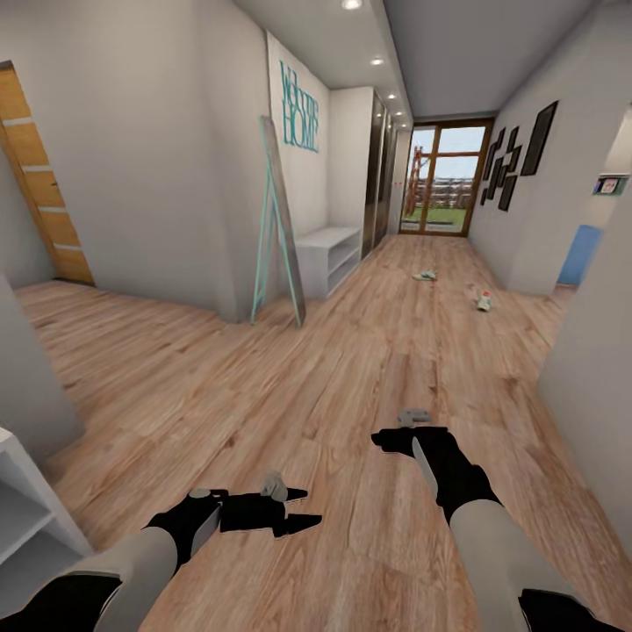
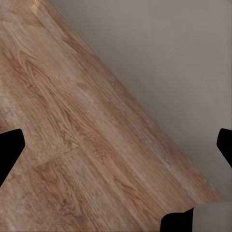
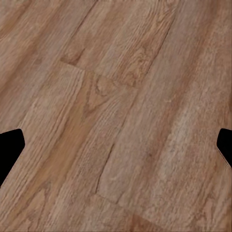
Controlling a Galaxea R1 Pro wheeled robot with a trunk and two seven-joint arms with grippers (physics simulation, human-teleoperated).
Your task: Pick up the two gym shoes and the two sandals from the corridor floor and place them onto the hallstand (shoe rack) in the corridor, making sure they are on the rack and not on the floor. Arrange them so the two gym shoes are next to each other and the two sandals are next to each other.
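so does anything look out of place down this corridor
Yes: two gym shoes lie loose on the corridor floor, well apart and pointing different ways, one mid-corridor, the other nearer the right wall. Neither is on the low white unit by the left wall. Both are too small to judge further.
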